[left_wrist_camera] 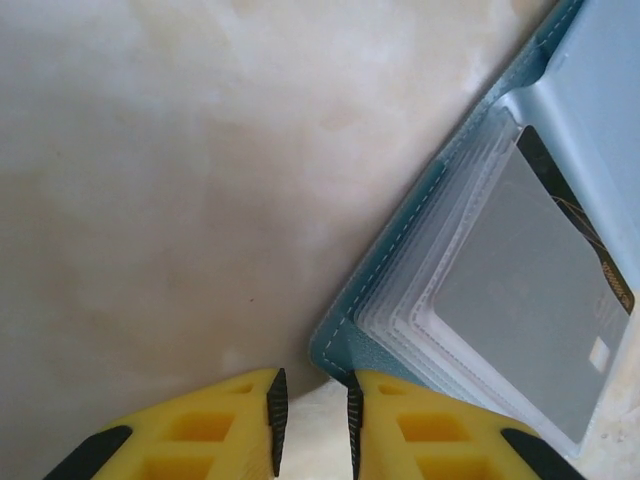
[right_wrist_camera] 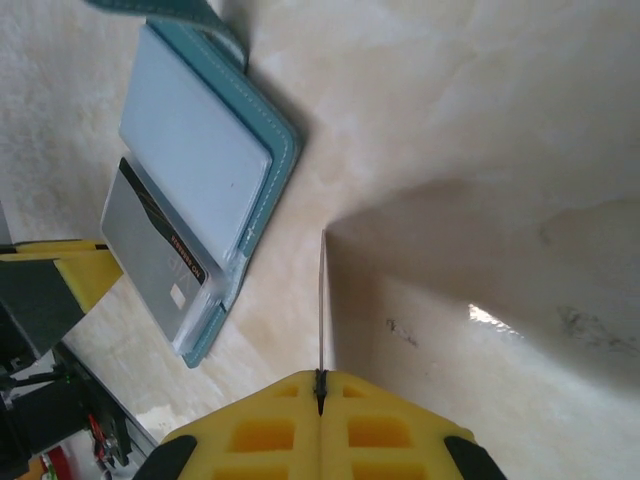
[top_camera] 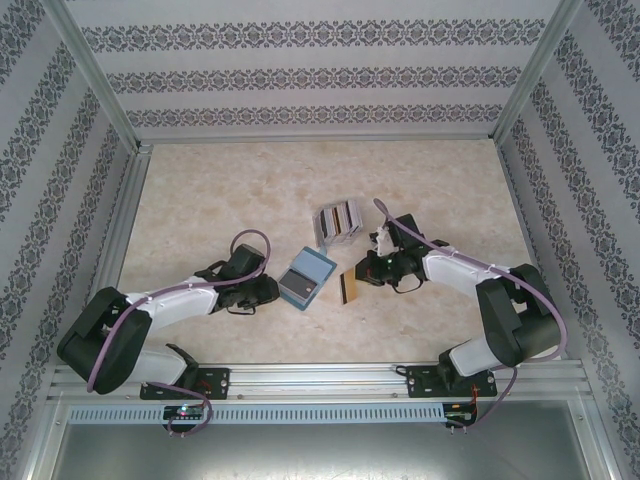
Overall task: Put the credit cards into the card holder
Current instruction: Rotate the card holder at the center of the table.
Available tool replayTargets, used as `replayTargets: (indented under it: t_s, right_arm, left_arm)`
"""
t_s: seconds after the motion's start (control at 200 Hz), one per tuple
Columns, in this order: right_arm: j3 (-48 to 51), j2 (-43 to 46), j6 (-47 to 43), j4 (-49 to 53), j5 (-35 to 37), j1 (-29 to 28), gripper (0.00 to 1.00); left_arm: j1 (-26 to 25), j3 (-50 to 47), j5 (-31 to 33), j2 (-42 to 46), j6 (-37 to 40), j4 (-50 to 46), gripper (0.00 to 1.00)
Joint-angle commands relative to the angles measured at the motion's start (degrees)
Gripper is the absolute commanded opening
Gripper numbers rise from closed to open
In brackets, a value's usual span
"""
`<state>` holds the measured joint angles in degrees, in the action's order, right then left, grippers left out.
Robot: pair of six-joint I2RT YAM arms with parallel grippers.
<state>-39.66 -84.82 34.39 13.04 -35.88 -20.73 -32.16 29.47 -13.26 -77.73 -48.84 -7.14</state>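
The jaws of your right gripper (right_wrist_camera: 320, 385) are closed on an orange-brown card (top_camera: 349, 287), held edge-on over the worktop (top_camera: 230, 190). The jaws of your left gripper (left_wrist_camera: 312, 415) stand slightly apart with nothing between them, right at a corner of the card holder (top_camera: 306, 276). It lies open between both grippers, with a grey card (left_wrist_camera: 520, 290) already in a clear pocket.

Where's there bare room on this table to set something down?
Bare: the beige marbled tabletop beyond the pale grey slotted card rack. Crowded: around the teal folding wallet, between the left hand and right hand gripping a thin orange-brown card.
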Motion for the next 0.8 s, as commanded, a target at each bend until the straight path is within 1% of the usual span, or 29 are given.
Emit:
replayTargets:
  t_s: [0.0,0.035,0.175,0.255,0.38,0.475,0.565,0.61,0.68,0.794]
  right_arm:
    - [-1.1,1.2,-0.4,0.9,-1.2,1.0,0.02]
    - [-1.0,1.6,-0.4,1.1,-1.1,1.2,0.02]
    - [-0.4,2.3,-0.9,1.4,-1.0,1.9,0.03]
    - [-0.2,2.4,-0.9,1.2,-0.9,2.0,0.03]
    - [0.2,2.6,-0.8,0.9,-1.1,2.1,0.03]
    - [0.7,3.7,-0.6,0.8,-1.1,2.3,0.03]
    - [1.4,5.0,-0.1,0.5,-1.1,2.7,0.03]
    - [1.8,5.3,0.1,0.1,-1.5,3.0,0.03]
    - [2.4,5.3,0.2,-0.3,-2.1,3.6,0.03]
    - [3.4,5.6,0.8,-1.5,-4.0,4.9,0.03]
  left_arm:
    - [-2.0,0.3,-0.1,-2.0,-1.5,-1.9,0.27]
    - [-1.9,1.1,1.1,-0.8,-0.5,-3.7,0.27]
    - [-1.7,9.4,9.1,2.4,6.0,-18.0,0.27]
    - [-1.1,12.9,11.2,2.7,8.9,-21.2,0.27]
    - [0.2,15.2,7.9,0.0,11.8,-18.7,0.27]
    - [0.4,16.4,5.3,-4.2,13.6,-16.2,0.27]
    - [0.6,15.9,3.4,-7.9,15.1,-12.7,0.27]
    - [0.9,15.3,1.4,-10.0,16.1,-10.5,0.27]
    - [1.1,15.9,-0.6,-13.0,17.6,-9.9,0.27]
    - [1.1,14.8,-4.5,-15.3,16.8,-6.8,0.26]
